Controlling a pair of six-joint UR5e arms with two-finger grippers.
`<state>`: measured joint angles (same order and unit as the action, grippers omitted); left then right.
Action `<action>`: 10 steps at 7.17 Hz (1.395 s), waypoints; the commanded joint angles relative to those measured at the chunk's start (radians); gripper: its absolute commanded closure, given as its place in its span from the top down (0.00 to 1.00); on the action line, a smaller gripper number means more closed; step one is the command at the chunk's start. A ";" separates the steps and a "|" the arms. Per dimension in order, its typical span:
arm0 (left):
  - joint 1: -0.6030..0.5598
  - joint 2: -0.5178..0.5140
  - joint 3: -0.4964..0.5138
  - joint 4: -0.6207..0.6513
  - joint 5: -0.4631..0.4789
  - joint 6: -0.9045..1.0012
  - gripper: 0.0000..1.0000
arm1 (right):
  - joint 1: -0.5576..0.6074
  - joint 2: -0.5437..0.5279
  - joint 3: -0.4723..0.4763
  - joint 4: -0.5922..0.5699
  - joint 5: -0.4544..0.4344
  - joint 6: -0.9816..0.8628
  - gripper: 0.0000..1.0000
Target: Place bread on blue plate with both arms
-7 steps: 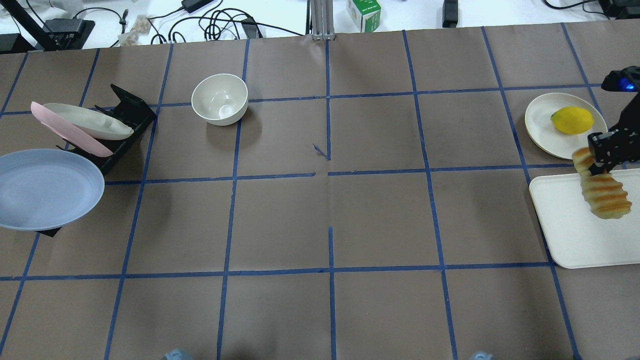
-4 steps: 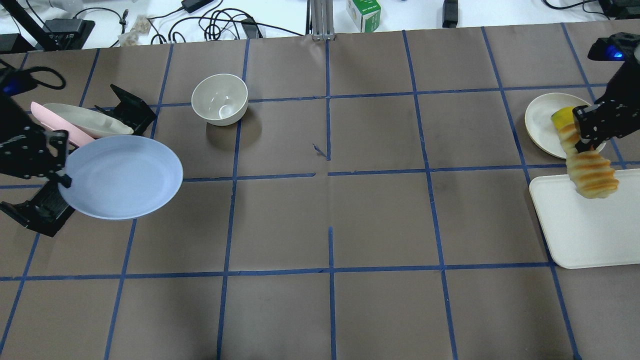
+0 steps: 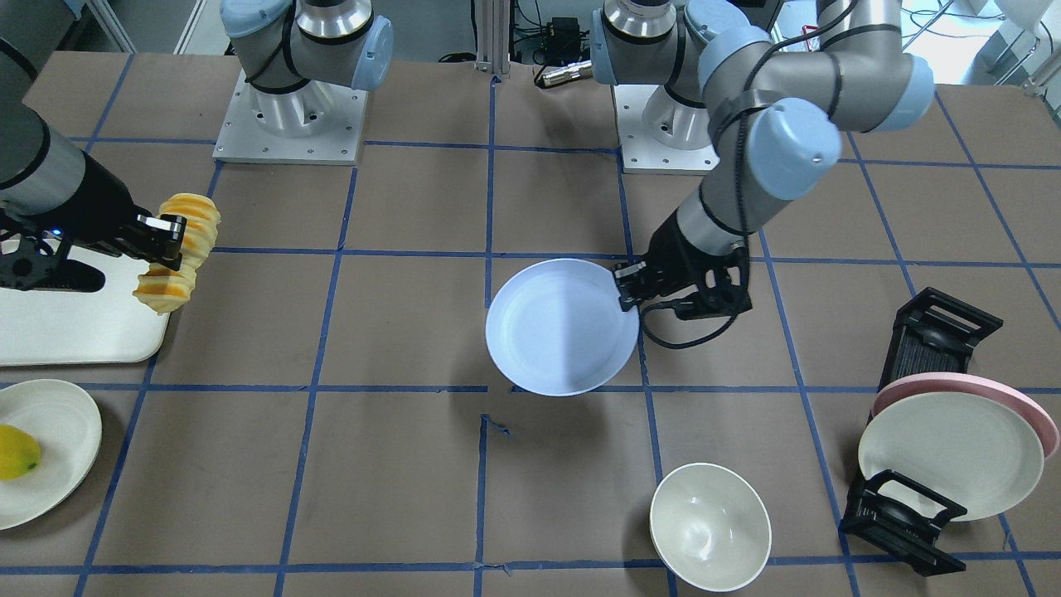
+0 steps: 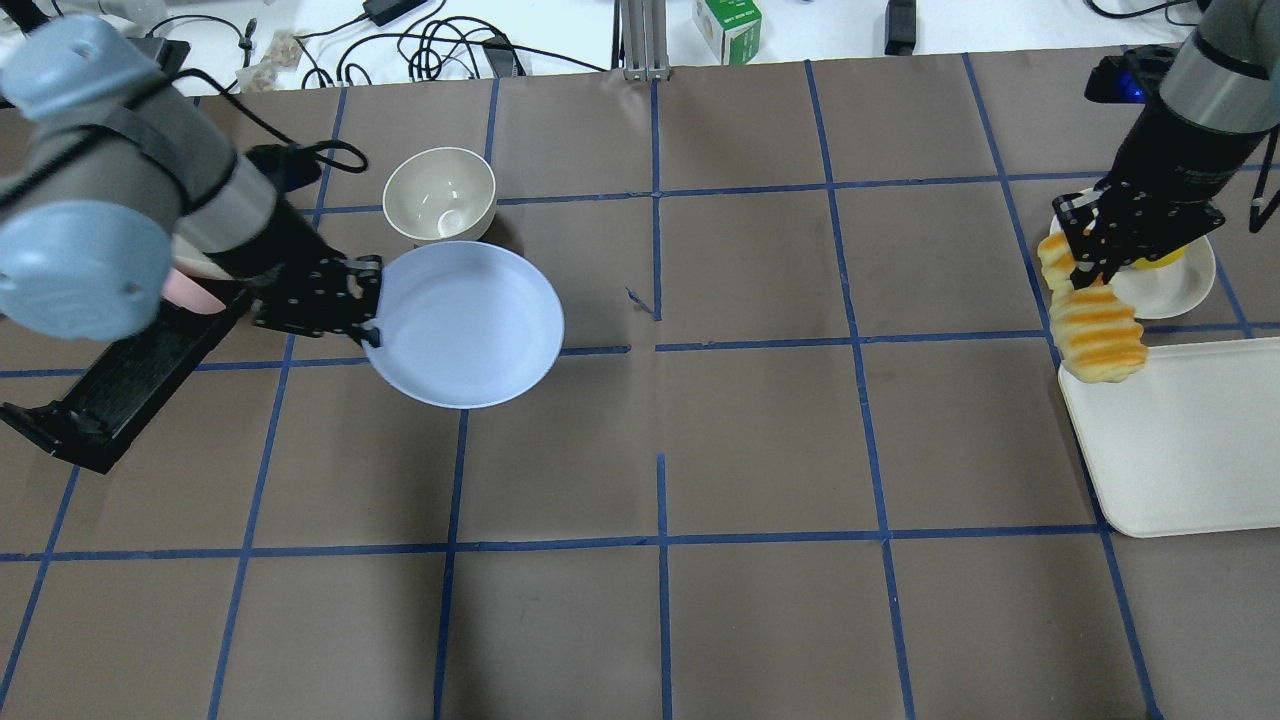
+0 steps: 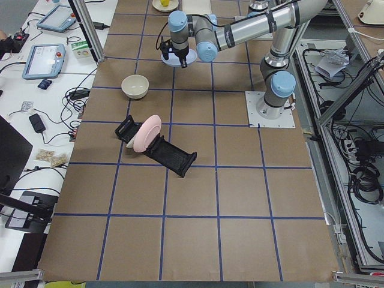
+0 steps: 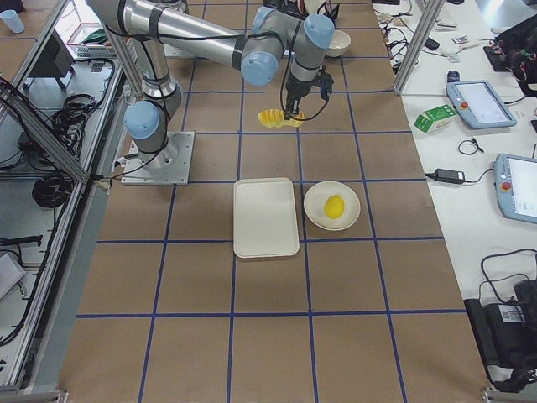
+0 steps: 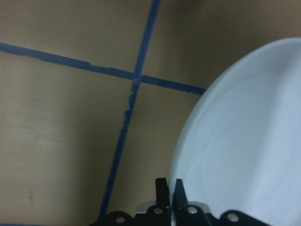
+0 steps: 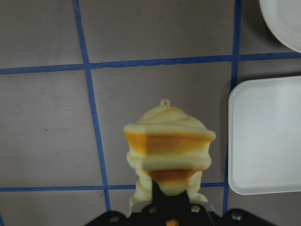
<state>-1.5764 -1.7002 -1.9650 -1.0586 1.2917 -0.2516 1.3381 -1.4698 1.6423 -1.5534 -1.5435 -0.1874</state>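
Note:
The blue plate (image 4: pixel 465 325) hangs level above the table, left of centre, held by its rim; it also shows in the front view (image 3: pixel 559 327) and the left wrist view (image 7: pixel 244 141). My left gripper (image 4: pixel 374 322) is shut on the plate's left rim. The bread (image 4: pixel 1092 328), an orange-topped ridged loaf, is held roughly level in my right gripper (image 4: pixel 1082 268), which is shut on its upper part. It hangs over bare table just left of the tray, also seen in the front view (image 3: pixel 178 253) and the right wrist view (image 8: pixel 167 146). Plate and bread are far apart.
A white tray (image 4: pixel 1180 450) lies at the right edge. A cream plate (image 3: pixel 50 452) with a yellow fruit (image 3: pixel 16 452) sits beyond it. A cream bowl (image 4: pixel 440 195) stands just behind the blue plate. A black rack (image 3: pixel 908 518) holds a pink plate (image 3: pixel 961 385) and a cream plate (image 3: pixel 949 456).
My left arm has carried the blue plate rightwards from the rack towards the table's middle. My right arm has carried the bread left and farther back, to just left of the tray.

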 commanded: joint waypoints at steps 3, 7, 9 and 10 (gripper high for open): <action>-0.154 -0.136 -0.075 0.252 -0.017 -0.178 0.00 | 0.183 0.046 -0.002 -0.078 0.046 0.214 0.00; -0.111 -0.133 -0.004 0.307 -0.017 -0.213 1.00 | 0.375 0.150 -0.030 -0.212 0.059 0.299 0.00; -0.045 -0.067 0.204 -0.128 0.035 -0.080 1.00 | 0.450 0.212 -0.039 -0.261 0.060 0.328 0.00; -0.043 -0.040 0.327 -0.315 0.157 -0.016 1.00 | 0.484 0.262 -0.038 -0.340 0.068 0.371 0.00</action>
<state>-1.6326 -1.7750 -1.7779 -1.1375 1.3431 -0.3410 1.7824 -1.2597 1.6049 -1.8253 -1.4818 0.1432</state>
